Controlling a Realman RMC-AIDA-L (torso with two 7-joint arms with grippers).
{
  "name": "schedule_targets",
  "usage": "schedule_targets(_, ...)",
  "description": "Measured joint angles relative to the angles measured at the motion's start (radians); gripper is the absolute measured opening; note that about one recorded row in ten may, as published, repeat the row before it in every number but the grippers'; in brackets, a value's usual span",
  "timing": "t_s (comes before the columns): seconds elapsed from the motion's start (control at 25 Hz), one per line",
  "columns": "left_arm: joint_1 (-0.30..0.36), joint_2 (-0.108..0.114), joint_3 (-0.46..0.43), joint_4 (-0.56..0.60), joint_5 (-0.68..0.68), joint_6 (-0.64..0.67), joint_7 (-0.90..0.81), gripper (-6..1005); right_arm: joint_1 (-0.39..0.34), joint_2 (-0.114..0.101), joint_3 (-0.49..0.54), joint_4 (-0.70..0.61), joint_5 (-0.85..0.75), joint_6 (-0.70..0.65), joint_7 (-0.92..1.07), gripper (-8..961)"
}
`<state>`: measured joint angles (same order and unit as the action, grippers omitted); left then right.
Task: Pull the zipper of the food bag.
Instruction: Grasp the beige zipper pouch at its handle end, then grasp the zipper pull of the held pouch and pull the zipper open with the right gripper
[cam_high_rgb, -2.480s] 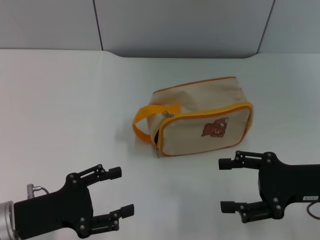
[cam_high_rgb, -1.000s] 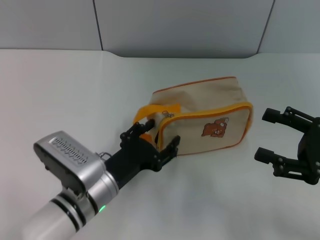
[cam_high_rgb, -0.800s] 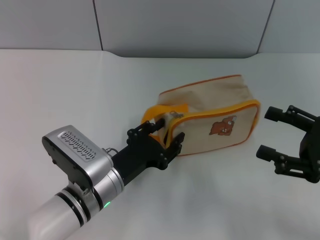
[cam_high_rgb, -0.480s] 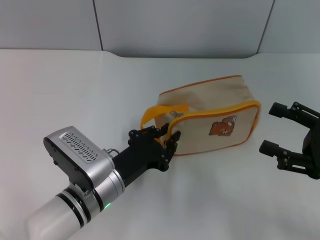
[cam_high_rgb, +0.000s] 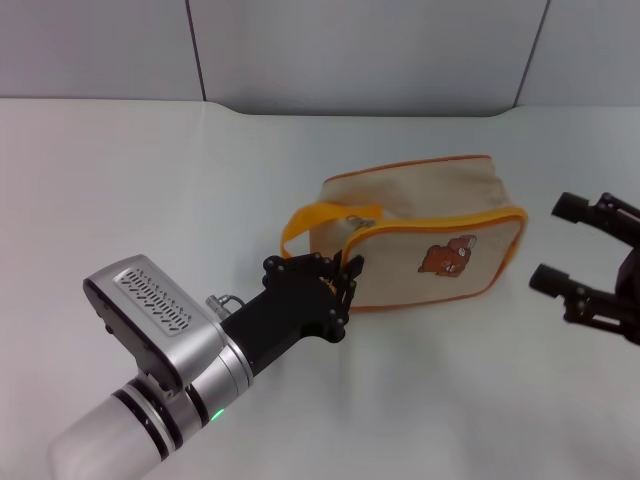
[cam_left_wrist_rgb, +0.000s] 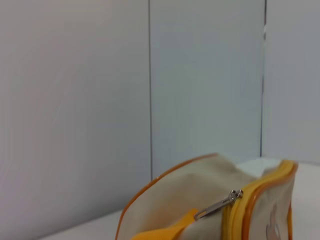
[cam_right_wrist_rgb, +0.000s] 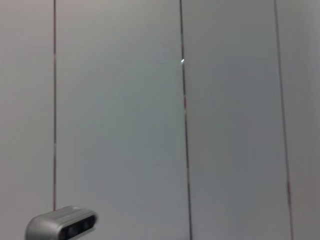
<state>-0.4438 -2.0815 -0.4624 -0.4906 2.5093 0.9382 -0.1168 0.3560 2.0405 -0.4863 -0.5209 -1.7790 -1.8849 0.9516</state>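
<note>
The food bag (cam_high_rgb: 430, 235) is a beige pouch with orange piping, a brown bear print and an orange loop strap (cam_high_rgb: 315, 222) on its left end; it lies on the white table. The zipper's silver pull tab (cam_high_rgb: 358, 223) sits at the left end near the strap. It also shows in the left wrist view (cam_left_wrist_rgb: 219, 204), free of any fingers. My left gripper (cam_high_rgb: 340, 278) is closed on the bag's lower left orange-trimmed corner. My right gripper (cam_high_rgb: 552, 241) is open and empty just to the right of the bag, apart from it.
The white table (cam_high_rgb: 150, 190) runs back to a grey panelled wall (cam_high_rgb: 360, 50). The right wrist view shows only wall panels and a small grey device (cam_right_wrist_rgb: 62, 224) at the frame's edge.
My left gripper reached the bag's left end with fingers spread, pushed the bag to the right, then closed on its corner. My right gripper drew back to the right, still open.
</note>
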Motion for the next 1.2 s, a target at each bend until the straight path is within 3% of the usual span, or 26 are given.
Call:
schedule_targets(0.24,0.008,0.000,0.000,0.023,0.063,0.156,0.062,79,-0.012,0.031,0.190,0.016,0.001,-0.013,-0.051,846)
schedule_targets(0.36,0.015,0.001,-0.012,0.039,0.066,0.277,0.208,80,-0.012,0.040,0.402,0.140,0.002,0.015,-0.191,845)
schedule_targets(0.52,-0.001,0.005,-0.025,0.075,0.085,0.369,0.248,80,-0.009,0.041,0.486,0.239,0.002,0.065,-0.326,845)
schedule_targets(0.68,-0.050,0.004,-0.036,0.162,0.115,0.464,0.241,77,0.022,0.045,0.484,0.371,-0.015,0.142,-0.568,844)
schedule_targets(0.76,-0.055,0.004,-0.037,0.168,0.115,0.464,0.237,72,0.049,0.047,0.447,0.485,-0.033,0.195,-0.804,844)
schedule_targets(0.8,-0.055,0.004,-0.037,0.168,0.115,0.464,0.237,72,0.049,0.047,0.447,0.485,-0.033,0.195,-0.804,844)
schedule_targets(0.96,-0.055,0.004,-0.038,0.166,0.117,0.466,0.239,71,0.107,0.048,0.375,0.609,-0.036,0.294,-1.150,845)
schedule_targets(1.2,-0.055,0.003,-0.038,0.167,0.117,0.464,0.237,71,0.143,0.049,0.343,0.652,-0.039,0.354,-1.300,846)
